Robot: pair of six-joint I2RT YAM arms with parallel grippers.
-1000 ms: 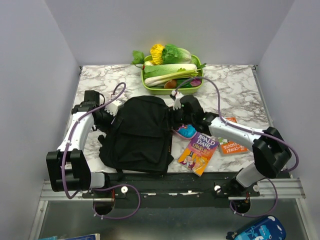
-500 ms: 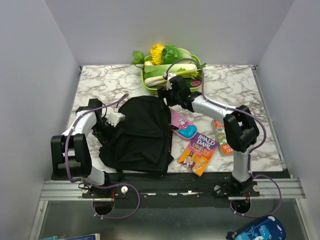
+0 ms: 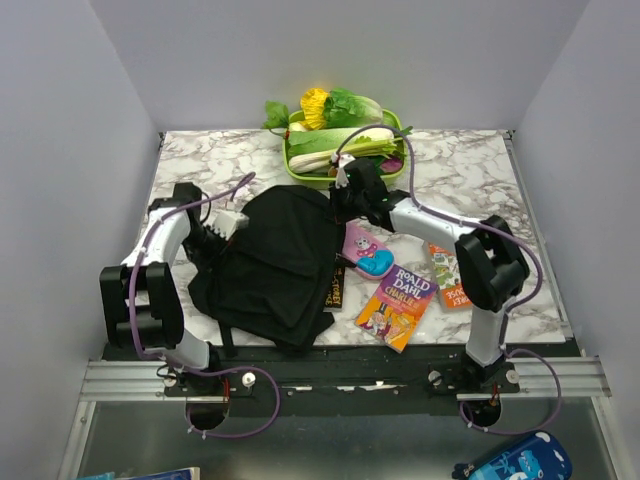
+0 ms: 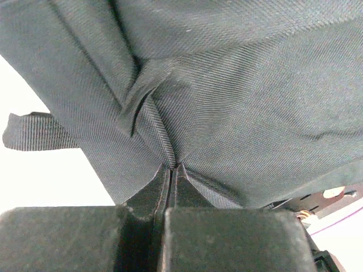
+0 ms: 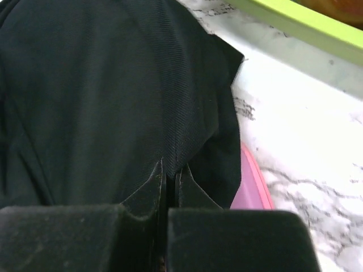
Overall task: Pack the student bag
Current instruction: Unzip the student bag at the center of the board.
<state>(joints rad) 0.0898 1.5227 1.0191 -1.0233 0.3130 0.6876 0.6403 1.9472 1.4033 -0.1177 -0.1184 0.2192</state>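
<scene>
We see L gripper (image 4: pixel 171 170) pinching a fold of student bag (image 3: pixel 275 265) fabric. R gripper (image 5: pixel 170 170) pinches bag's edge too. Bag spans btwn both grippers; pink pencil case (image 3: pixel 366 250) just beside R gripper.

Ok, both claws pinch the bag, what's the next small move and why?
Probably lift both and spread them: the left claw and right claw are shut on folds of the student bag, which lies slumped with no opening showing, and the pink pencil case lies beside it.
</scene>
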